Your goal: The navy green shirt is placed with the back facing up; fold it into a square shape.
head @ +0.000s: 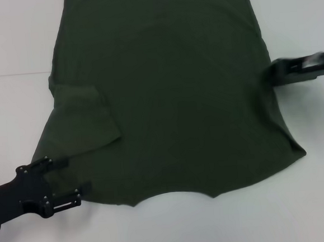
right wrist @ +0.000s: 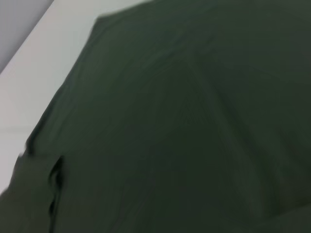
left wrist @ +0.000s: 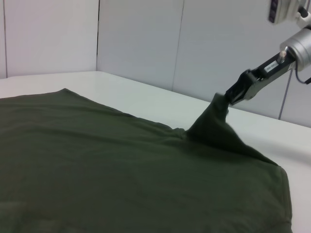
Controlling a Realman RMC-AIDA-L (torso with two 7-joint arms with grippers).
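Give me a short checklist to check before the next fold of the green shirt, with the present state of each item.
1. Right gripper holds the shirt edge: ok, shut on a pinch of cloth raised off the table.
2. Left gripper holds the near left corner: not ok; its fingers stand apart at the cloth edge.
3. Dark green shirt lies flat in the middle: ok, only light creases.
4. Left sleeve tucked in: ok, already folded over the body.
5. Right sleeve flat: not ok, lifted into a peak by the right gripper.
6. Far hem visible: cannot tell, it runs out of the head view.
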